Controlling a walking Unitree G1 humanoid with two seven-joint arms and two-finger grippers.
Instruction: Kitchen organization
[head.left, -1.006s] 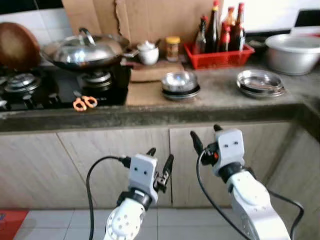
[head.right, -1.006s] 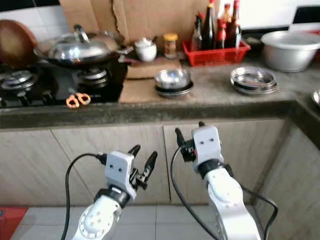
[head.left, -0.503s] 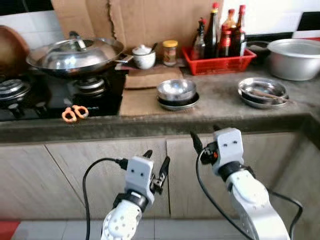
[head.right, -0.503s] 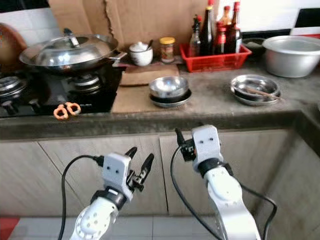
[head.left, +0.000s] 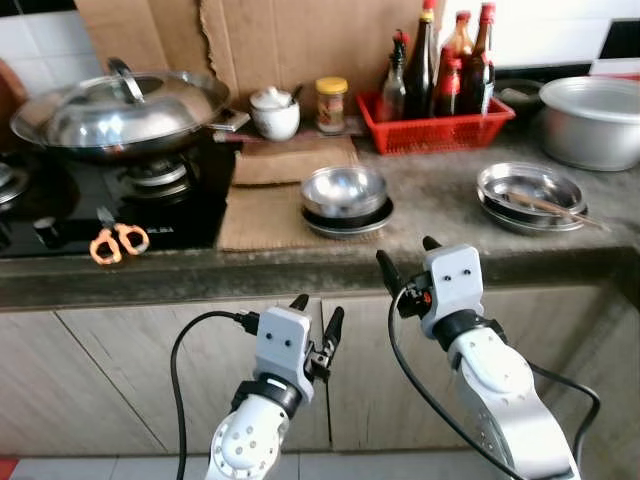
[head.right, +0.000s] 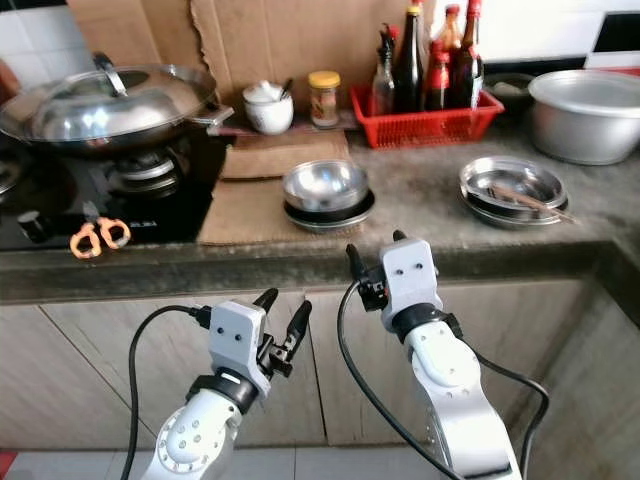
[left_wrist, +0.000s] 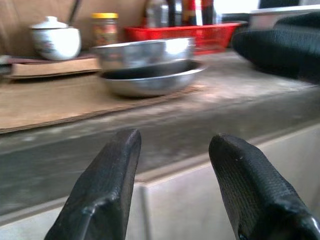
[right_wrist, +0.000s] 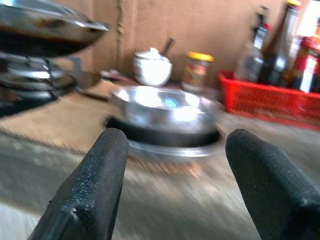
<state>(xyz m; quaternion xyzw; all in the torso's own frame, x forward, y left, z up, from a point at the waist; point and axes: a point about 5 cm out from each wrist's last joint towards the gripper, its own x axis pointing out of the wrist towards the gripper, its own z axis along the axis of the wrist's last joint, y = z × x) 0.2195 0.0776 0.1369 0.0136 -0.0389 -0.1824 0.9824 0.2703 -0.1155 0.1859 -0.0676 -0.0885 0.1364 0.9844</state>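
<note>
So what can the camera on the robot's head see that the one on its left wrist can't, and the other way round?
The left eye view takes in the lidded wok on the stove, the orange scissors, the big pot and both open grippers, left and right, below the counter edge. The left wrist view gives a close look at its own black fingertips. Both show the stacked steel bowls, white sugar pot, yellow-lidded jar and red basket.

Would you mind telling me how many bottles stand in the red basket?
5 visible, clustered upright in the red basket at the counter's back: bottles. More may hide behind them.
</note>
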